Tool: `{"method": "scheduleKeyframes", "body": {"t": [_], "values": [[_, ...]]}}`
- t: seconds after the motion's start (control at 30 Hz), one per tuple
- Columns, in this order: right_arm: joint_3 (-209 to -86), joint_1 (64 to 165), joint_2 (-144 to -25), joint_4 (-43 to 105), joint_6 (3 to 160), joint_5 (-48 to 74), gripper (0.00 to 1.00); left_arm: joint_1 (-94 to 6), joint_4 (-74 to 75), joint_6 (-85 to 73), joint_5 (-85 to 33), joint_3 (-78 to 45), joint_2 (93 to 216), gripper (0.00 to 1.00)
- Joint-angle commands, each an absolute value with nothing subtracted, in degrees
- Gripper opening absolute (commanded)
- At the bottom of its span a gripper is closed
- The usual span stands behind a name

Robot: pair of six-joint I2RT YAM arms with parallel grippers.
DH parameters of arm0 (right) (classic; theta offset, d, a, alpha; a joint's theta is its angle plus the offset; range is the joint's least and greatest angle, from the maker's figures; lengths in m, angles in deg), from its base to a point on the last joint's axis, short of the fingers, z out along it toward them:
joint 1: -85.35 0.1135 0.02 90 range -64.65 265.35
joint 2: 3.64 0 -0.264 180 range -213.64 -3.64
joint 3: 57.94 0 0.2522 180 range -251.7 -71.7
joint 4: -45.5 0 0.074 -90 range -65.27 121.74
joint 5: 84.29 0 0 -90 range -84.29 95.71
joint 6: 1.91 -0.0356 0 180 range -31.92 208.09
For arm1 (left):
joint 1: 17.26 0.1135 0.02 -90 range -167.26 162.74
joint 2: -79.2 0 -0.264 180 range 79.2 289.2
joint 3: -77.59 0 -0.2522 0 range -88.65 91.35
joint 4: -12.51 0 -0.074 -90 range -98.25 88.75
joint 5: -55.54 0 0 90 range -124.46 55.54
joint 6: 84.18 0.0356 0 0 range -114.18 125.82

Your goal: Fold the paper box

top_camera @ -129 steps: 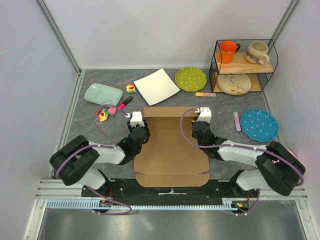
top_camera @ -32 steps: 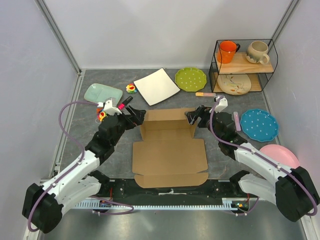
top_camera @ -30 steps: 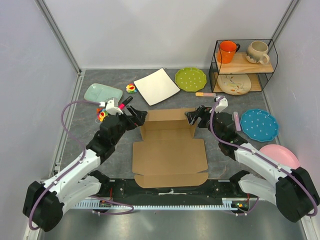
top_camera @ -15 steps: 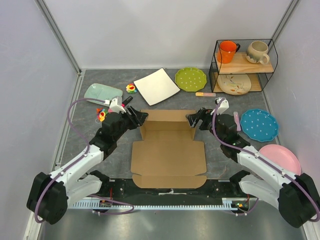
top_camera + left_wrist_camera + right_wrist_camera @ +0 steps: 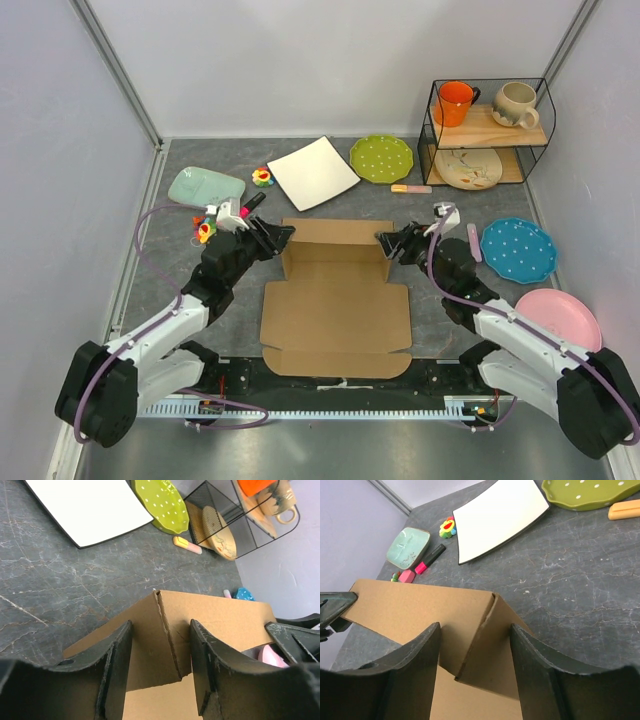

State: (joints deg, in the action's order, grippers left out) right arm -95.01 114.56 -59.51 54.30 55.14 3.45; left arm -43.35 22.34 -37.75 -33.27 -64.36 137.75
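The paper box [image 5: 335, 315] is brown cardboard lying open in the middle of the table, with its back wall [image 5: 335, 234] standing upright. My left gripper [image 5: 279, 238] is at the back left corner. In the left wrist view its jaws [image 5: 161, 625] pinch that corner, one finger on the side flap [image 5: 145, 650] and one on the back wall [image 5: 220, 615]. My right gripper [image 5: 389, 243] is at the back right corner. In the right wrist view the right gripper [image 5: 474, 630] stands open astride the corner seam [image 5: 487, 617], with room on both sides.
A white square plate [image 5: 313, 172], a green dotted plate [image 5: 381, 158] and a mint tray [image 5: 206, 187] lie behind the box. A wire shelf [image 5: 487, 130] with mugs stands back right. A blue plate [image 5: 517, 250] and a pink plate [image 5: 560, 318] lie right. Markers and small toys [image 5: 205, 232] lie left.
Both arms have risen at the box's back corners, where the back wall stands up. Over the last second the left jaws narrowed around their corner.
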Motion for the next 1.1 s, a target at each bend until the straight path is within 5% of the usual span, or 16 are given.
{"method": "scheduleKeyframes", "body": {"t": [0.0, 0.43, 0.7, 0.83, 1.07], "values": [[-85.4, 114.1, -59.3, 52.0, 53.9, 1.3, 0.58, -43.2, 20.3, -40.4, -30.9, -72.5, 138.0, 0.42], [-74.9, 114.3, -61.4, 56.2, 40.3, 0.6, 0.49, -43.5, 26.6, -44.0, -30.9, -82.3, 140.6, 0.34], [-79.5, 115.8, -57.3, 46.6, 39.8, -2.7, 0.64, -43.5, 25.0, -43.6, -31.5, -81.5, 139.4, 0.36], [-85.8, 115.8, -50.8, 38.5, 43.2, -5.4, 0.78, -43.5, 17.9, -41.9, -34.0, -77.1, 132.2, 0.47], [-92.5, 115.8, -48.3, 34.5, 46.4, -6.3, 0.87, -43.5, 10.2, -40.2, -34.3, -68.1, 128.9, 0.61]]}}
